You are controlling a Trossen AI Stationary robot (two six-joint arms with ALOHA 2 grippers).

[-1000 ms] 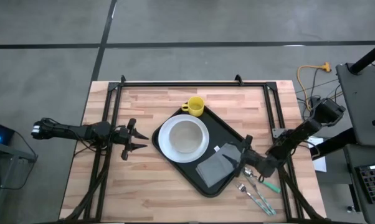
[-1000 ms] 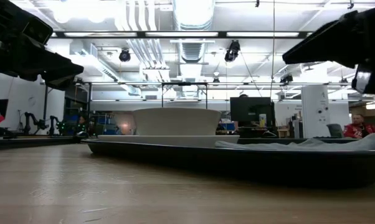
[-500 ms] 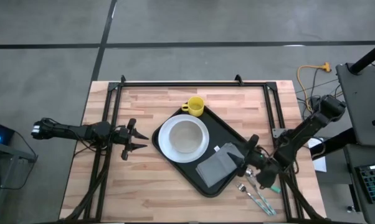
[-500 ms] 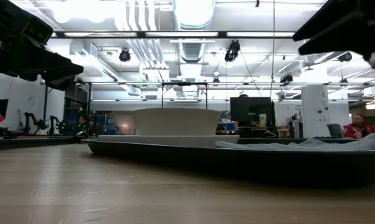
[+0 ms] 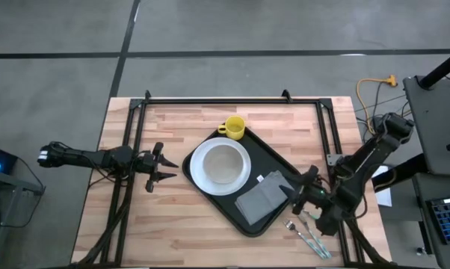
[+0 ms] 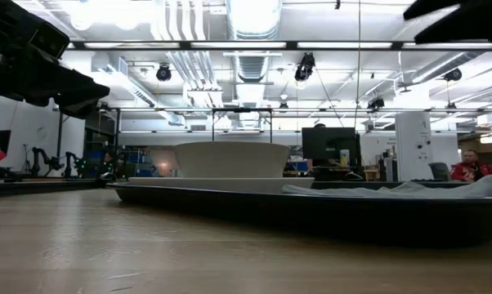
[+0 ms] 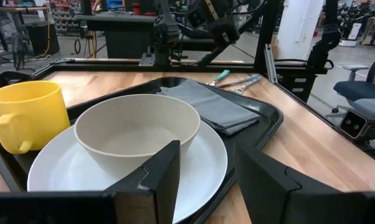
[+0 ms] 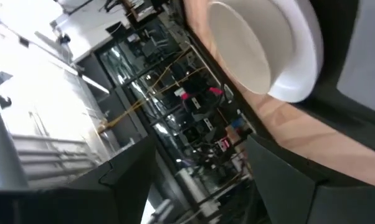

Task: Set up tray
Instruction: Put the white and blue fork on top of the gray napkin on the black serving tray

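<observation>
The black tray [image 5: 282, 161] lies slantwise on the middle of the wooden table. On it rest a white plate [image 5: 198, 173] carrying a cream bowl [image 5: 222, 162], a yellow mug [image 5: 234, 128] at its far corner, and a folded grey napkin [image 5: 261, 199] at its near right. My right gripper [image 5: 303, 195] hovers open above the tray's right edge, beside the napkin, with nothing between its fingers [image 8: 125, 177]. My left gripper [image 5: 162, 166] waits open, left of the tray, pointing at the plate [image 7: 200, 158].
Cutlery [image 5: 309, 231], one piece with a teal handle, lies on the bare wood right of the tray, under my right arm. A black frame rail [image 5: 217, 99] runs along the far edge and down both sides. Free wood lies near left and far right.
My right gripper has risen and drawn back toward the table's near right corner, away from the napkin, rolling about its own axis as it went. In the low view it has climbed almost out of the picture's top. Its fingers stay open and the napkin lies still.
</observation>
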